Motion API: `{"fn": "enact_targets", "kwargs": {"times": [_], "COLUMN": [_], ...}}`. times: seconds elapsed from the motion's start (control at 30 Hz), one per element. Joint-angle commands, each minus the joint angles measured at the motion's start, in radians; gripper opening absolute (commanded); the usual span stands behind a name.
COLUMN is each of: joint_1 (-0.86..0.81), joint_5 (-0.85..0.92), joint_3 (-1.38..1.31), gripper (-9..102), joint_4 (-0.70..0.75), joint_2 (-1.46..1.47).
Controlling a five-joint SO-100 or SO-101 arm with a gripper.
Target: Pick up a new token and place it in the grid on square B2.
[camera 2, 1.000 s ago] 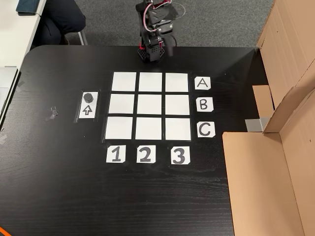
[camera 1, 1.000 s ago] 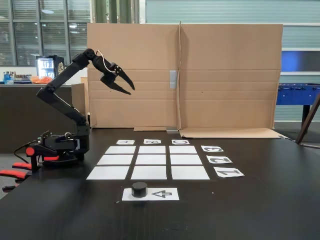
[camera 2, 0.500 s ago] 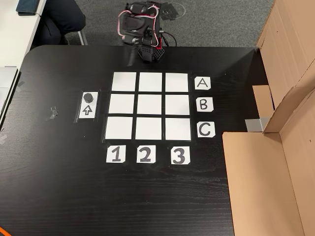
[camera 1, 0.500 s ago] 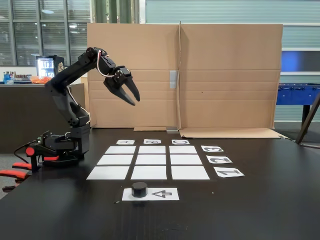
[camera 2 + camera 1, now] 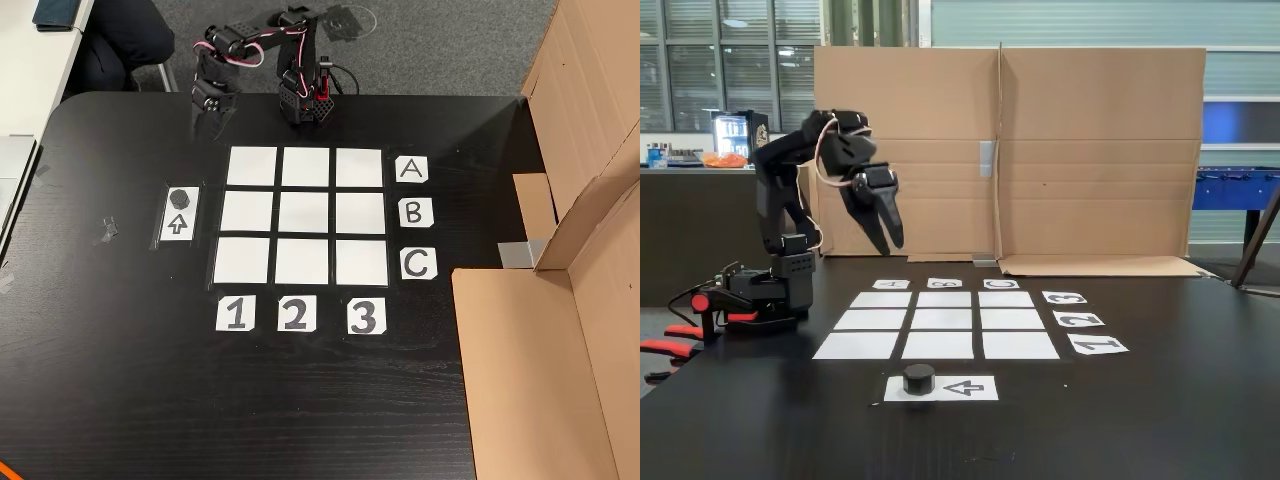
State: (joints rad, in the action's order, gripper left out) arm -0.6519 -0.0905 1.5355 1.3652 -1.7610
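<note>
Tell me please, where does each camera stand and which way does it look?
A fixed view: low at the table's front edge, facing the cardboard wall; the arm's base, links and fingers show at left, raised.
A fixed view: high above, looking down at the grid; the arm shows at the top edge.
Both share the token on the arrow strip and the lettered and numbered cards.

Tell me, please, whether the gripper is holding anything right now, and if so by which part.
Nothing is held. The gripper hangs in the air with nothing between its fingers, and the token sits apart on the arrow strip.
</note>
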Motion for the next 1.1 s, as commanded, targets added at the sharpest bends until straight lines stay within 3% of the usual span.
{"fn": "enact_targets", "kwargs": {"times": [0.0, 1.07], "joint_1": [-0.026, -0.064], "joint_5": [0.014, 0.015], "joint_3": [-0.058, -0.377], "gripper": [20, 23], "joint_4": [-0.020, -0.117], "joint_2": [0.048, 0.624]}}
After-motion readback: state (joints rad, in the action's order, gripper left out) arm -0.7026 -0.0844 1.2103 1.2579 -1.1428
